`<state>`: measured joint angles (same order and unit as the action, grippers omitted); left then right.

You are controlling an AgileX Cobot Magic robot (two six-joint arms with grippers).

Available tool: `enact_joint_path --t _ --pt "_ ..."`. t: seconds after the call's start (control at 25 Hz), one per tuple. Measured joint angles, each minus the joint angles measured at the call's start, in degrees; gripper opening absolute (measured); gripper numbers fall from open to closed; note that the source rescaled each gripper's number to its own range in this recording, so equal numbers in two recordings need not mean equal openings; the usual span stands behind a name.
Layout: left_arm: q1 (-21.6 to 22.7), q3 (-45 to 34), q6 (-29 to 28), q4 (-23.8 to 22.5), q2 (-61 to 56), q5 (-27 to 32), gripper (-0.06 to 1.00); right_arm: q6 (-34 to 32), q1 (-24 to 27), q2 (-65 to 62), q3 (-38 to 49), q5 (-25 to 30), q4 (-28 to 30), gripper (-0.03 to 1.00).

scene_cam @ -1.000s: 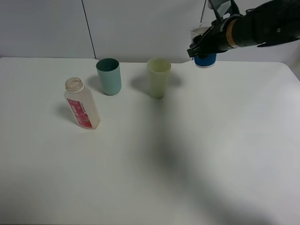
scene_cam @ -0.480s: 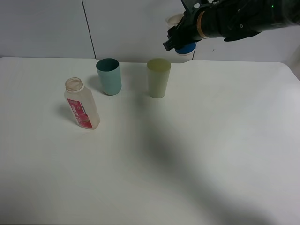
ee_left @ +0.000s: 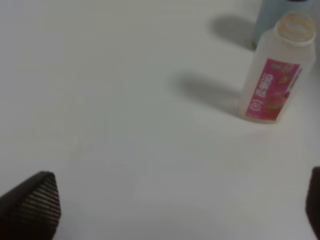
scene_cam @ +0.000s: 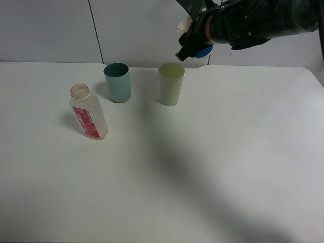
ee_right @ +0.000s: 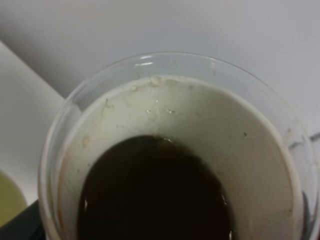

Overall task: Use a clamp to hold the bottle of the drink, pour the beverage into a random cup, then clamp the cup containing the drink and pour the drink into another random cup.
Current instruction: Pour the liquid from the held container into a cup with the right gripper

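My right gripper (scene_cam: 195,43) is shut on a white cup with a blue base (scene_cam: 199,49) and holds it tilted in the air, above and to the right of the pale green cup (scene_cam: 171,84). The right wrist view shows dark drink (ee_right: 155,192) inside the held cup (ee_right: 110,115). The teal cup (scene_cam: 118,82) stands left of the green one. The open, empty-looking bottle with a pink label (scene_cam: 88,112) stands at the left; it also shows in the left wrist view (ee_left: 274,70). My left gripper's fingertips (ee_left: 30,200) are spread wide apart, away from the bottle.
The white table (scene_cam: 202,162) ends at a pale back wall (scene_cam: 50,30) just behind the cups. The table's right back corner lies near the right arm (scene_cam: 263,23).
My right arm has carried the cup left and upward, from right of the green cup to near above it, and the cup has tilted more. The bottle and standing cups have not moved.
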<state>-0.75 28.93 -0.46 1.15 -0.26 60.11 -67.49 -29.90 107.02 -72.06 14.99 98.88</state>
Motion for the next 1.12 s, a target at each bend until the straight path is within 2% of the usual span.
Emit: enact_joint_path --t 0.28,0.36,1.12 --pt "0.0 0.0 0.0 0.0 0.0 0.0 1.0 4.7 -1.9 0.9 0.0 1.5 0.0 0.0" --pt "0.0 0.0 0.0 0.0 0.0 0.0 1.0 8.1 -2.7 1.1 0.0 2.4 0.0 0.0" --pt "0.0 0.0 0.0 0.0 0.0 0.0 1.0 25.9 -3.6 1.1 0.0 6.1 0.0 0.0"
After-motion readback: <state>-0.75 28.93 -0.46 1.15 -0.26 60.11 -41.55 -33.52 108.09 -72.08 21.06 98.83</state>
